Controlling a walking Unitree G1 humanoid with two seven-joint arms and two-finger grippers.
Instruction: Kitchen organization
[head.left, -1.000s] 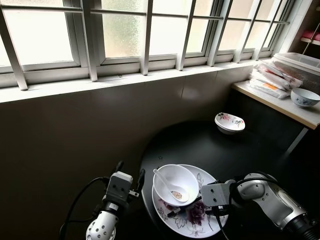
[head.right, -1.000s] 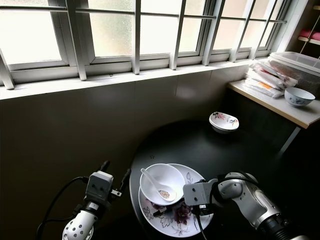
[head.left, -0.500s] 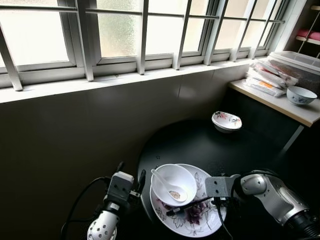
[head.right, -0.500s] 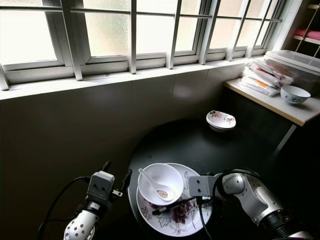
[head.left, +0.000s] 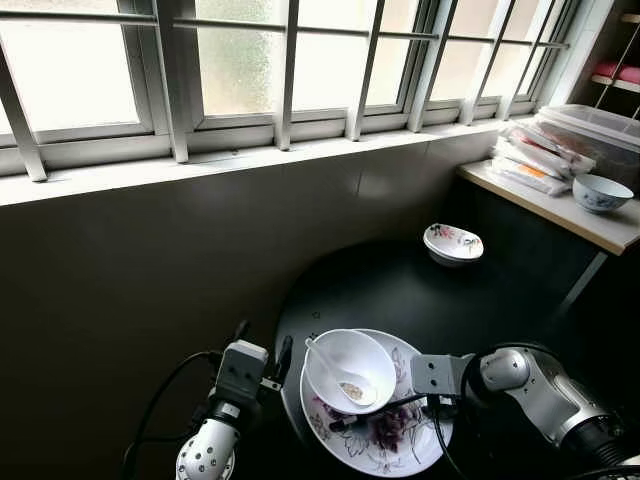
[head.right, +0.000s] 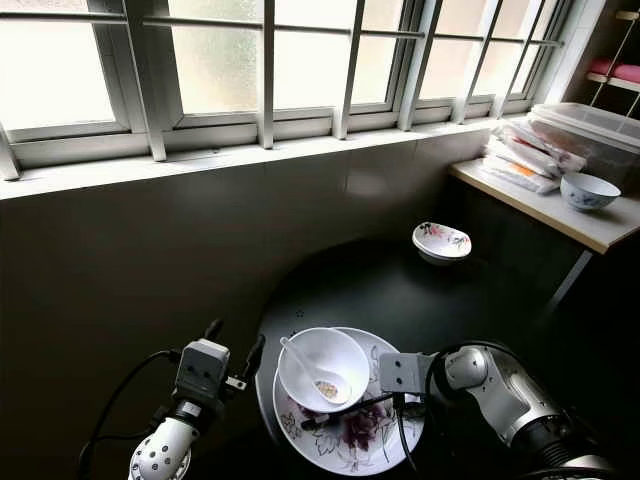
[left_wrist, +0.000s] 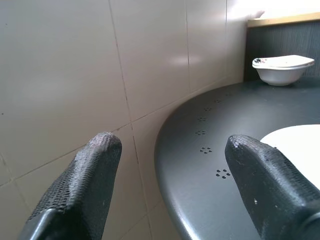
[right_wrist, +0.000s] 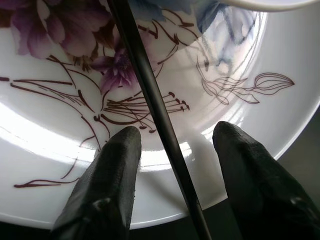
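Right pincer (right_wrist: 172, 150) sits low over the near rim of the flowered plate (head.left: 400, 450), fingers apart, with a thin black chopstick (right_wrist: 150, 100) running between them; the pads do not look closed on it, so nothing is gripped yet. In the head views the chopstick (head.left: 385, 408) lies across the plate, its tip toward the white bowl (head.left: 350, 368).

Change over the last second: the right arm has drawn back a little at the plate's right edge. A second ago the wrist block covered the plate's right rim beside the bowl; it still does, and the chopstick still runs beneath it. Bowl, spoon (head.left: 335, 370) and plate keep their places relative to each other on the round black tabletop (head.left: 400, 290); the small overall shift is camera motion.

Left pincer (left_wrist: 170, 150) hovers just off the tabletop's left edge, fingers spread wide, empty, as before.

Judgement: the pull-back lines the fingers up along the chopstick; the clearing of this stack is only beginning. The small floral dish (head.left: 453, 243) at the far side is untouched.
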